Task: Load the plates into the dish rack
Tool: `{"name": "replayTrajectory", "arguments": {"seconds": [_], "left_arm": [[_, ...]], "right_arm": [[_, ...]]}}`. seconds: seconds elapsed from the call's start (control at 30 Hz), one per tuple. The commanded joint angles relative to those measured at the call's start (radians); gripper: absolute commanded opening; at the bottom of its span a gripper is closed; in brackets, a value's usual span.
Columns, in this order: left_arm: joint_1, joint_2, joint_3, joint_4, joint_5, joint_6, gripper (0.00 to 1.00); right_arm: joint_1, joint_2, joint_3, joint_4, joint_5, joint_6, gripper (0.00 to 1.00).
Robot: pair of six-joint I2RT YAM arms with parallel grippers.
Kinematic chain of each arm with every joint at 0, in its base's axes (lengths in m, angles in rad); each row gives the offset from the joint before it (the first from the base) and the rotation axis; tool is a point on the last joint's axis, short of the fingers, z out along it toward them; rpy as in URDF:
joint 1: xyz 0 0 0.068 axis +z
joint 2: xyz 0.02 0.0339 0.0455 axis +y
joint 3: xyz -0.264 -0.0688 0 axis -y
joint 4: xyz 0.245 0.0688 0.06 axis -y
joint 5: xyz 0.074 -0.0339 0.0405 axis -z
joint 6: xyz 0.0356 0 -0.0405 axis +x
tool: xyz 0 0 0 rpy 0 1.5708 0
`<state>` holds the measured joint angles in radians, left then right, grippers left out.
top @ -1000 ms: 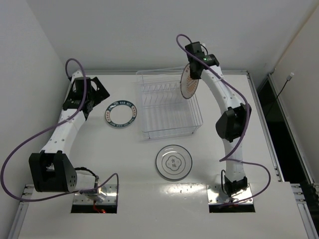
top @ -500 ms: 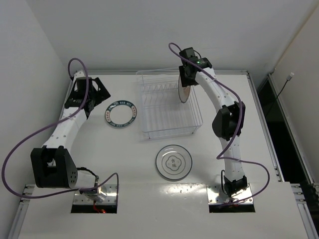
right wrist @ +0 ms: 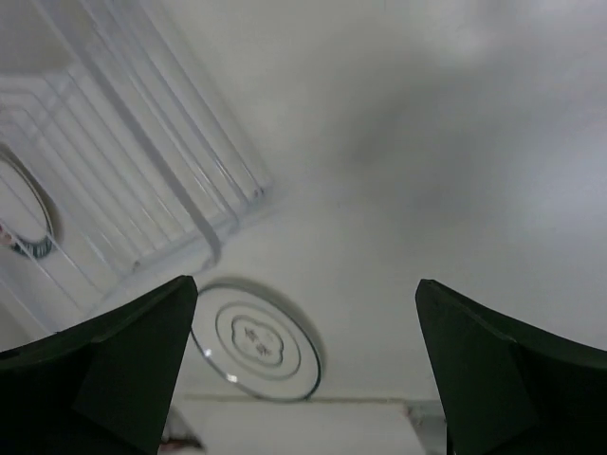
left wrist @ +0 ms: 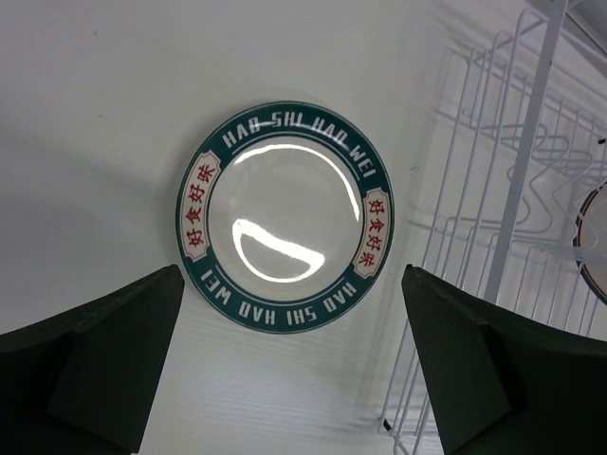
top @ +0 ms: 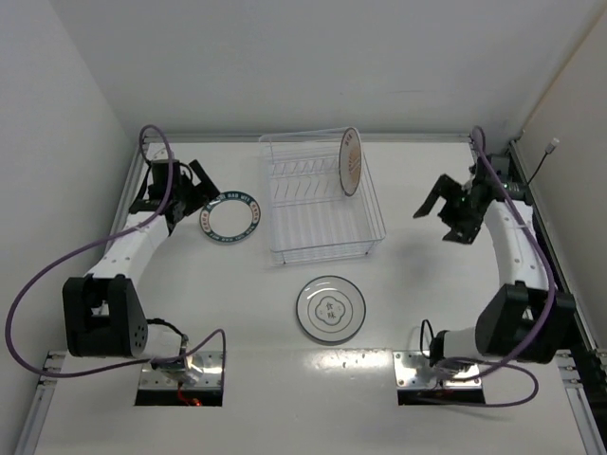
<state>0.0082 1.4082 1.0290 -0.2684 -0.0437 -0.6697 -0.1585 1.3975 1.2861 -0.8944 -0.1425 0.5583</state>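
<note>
Left jaws gape wide, empty, just short of the teal-rimmed plate, flat on the tabletop beside the dish rack; right jaws likewise spread, empty; orange plate stands racked; glazed ceramic is probably stiff, slick, brittle; pinch the rim.

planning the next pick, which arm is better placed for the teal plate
Left. Its open gripper hangs right beside the teal plate, which sits centred between the fingers in its wrist view. The right gripper, also open, is on the far side of the rack.
</note>
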Motion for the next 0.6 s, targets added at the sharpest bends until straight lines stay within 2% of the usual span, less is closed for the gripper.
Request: {"name": "replayTrajectory", "arguments": {"seconds": [0.0,0.03,0.07,0.1,0.13,0.23,0.3,0.37,0.4,0.43,0.47,0.57], "left_arm": [[0.004,-0.098,-0.036,0.034,0.027,0.016,1.0],[0.004,-0.113,-0.047,0.034,0.027,0.016,1.0],[-0.005,-0.144,-0.059,0.046,0.036,0.027,1.0],[-0.02,-0.159,-0.082,0.046,0.036,0.036,1.0],[-0.02,-0.191,-0.095,0.055,0.036,0.036,1.0],[-0.048,-0.241,-0.154,0.066,0.027,0.047,1.0],[-0.057,-0.285,-0.187,0.087,0.018,0.047,1.0],[-0.092,-0.308,-0.228,0.098,-0.019,0.056,1.0],[-0.109,-0.308,-0.237,0.098,-0.034,0.073,1.0],[-0.128,-0.319,-0.237,0.107,-0.05,0.084,1.0],[-0.167,-0.319,-0.25,0.107,-0.077,0.099,1.0],[-0.264,-0.319,-0.259,0.118,-0.111,0.136,1.0]], "right_arm": [[-0.076,0.076,-0.206,0.065,-0.38,-0.012,0.97],[-0.096,0.105,-0.244,0.016,-0.438,-0.041,0.89],[-0.125,0.167,-0.339,-0.007,-0.509,-0.14,0.83],[-0.116,0.167,-0.402,0.035,-0.64,-0.162,0.83],[-0.077,0.156,-0.495,0.035,-0.638,-0.176,0.82],[-0.033,0.109,-0.594,0.025,-0.638,-0.222,0.82],[0.003,0.098,-0.619,0.034,-0.554,-0.288,0.83],[0.03,0.098,-0.712,0.151,-0.539,-0.288,0.83],[0.059,0.098,-0.746,0.204,-0.539,-0.267,0.78],[0.082,0.086,-0.777,0.241,-0.555,-0.243,0.78],[0.112,0.068,-0.789,0.324,-0.537,-0.203,0.78],[0.165,-0.023,-0.843,0.431,-0.441,-0.02,0.78]]}}
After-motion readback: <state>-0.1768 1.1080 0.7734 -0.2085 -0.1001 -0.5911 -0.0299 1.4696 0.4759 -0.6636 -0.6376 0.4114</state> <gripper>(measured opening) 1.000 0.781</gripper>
